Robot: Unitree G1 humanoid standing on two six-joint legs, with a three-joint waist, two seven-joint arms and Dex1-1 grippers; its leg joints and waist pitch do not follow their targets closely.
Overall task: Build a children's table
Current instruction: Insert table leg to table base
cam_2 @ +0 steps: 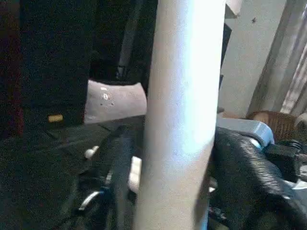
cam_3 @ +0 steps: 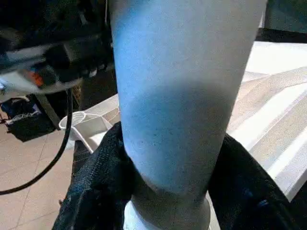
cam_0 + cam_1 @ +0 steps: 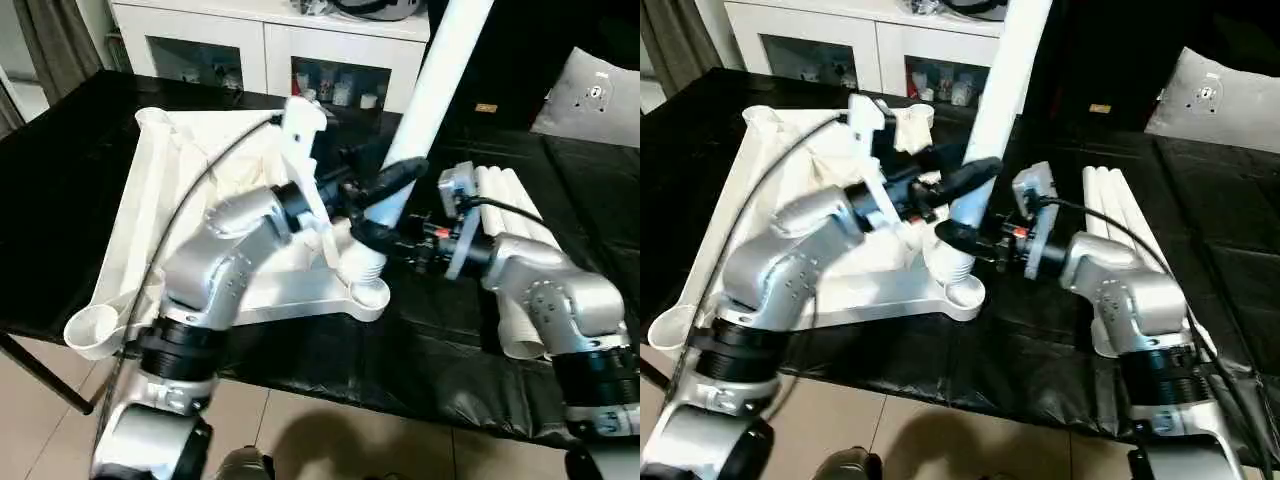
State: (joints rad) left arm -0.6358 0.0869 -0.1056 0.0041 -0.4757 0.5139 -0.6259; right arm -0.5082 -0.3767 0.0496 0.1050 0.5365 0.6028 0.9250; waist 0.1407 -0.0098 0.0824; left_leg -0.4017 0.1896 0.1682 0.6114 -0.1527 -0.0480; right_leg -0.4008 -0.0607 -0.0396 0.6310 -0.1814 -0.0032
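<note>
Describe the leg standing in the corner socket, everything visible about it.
The upright leg is a smooth white tube, plastic by its look, leaning slightly, its top out of view. Its ribbed lower end sits at a round corner socket of the tabletop. The right pincer clasps it low down; the left pincer flanks it just above.

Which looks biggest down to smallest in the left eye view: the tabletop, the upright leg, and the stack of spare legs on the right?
1. tabletop, spreading widest across the picture.
2. upright leg, long, running out at the picture's top edge.
3. spare legs, partly behind the right arm, so their full extent is unsure.
</note>
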